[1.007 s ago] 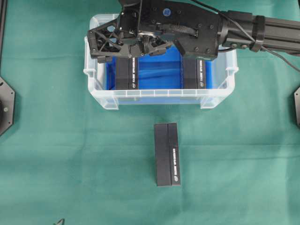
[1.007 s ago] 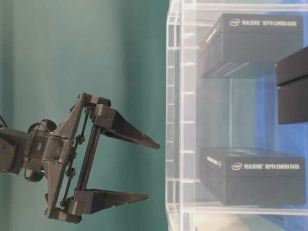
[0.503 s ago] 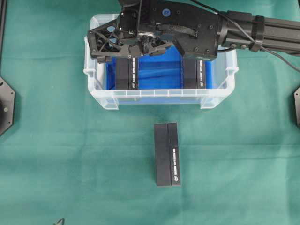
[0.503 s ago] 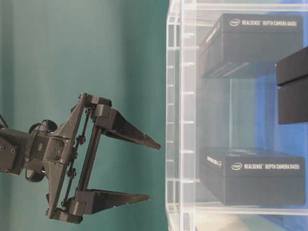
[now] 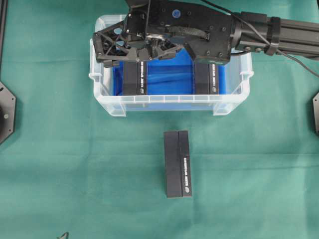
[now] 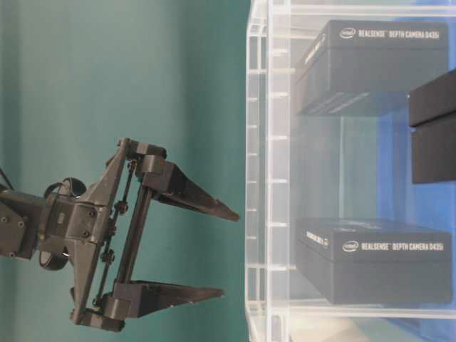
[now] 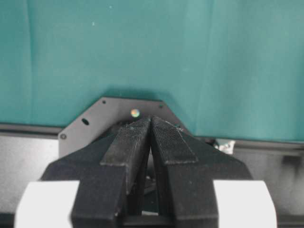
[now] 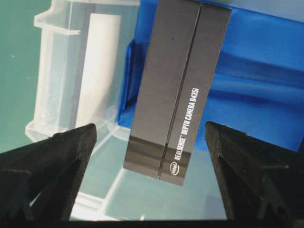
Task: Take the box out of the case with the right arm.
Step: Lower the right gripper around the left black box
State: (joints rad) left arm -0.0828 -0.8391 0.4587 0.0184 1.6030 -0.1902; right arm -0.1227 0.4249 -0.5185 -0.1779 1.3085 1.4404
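Overhead, the case (image 5: 171,102) sits at twelve o'clock on the green cloth (image 5: 75,174), the right arm (image 5: 279,35) reaching in from three o'clock. Only the right wrist view shows its target box (image 8: 178,90) lying on the blue lining between the wide-spread, empty fingers (image 8: 52,166) of the right gripper (image 5: 137,50). The left wrist view alone shows the left gripper (image 7: 151,124) clenched on nothing.

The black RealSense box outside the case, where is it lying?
In the overhead view the black rectangular cardboard box lies on the green cloth, near centre, just below the clear plastic case.
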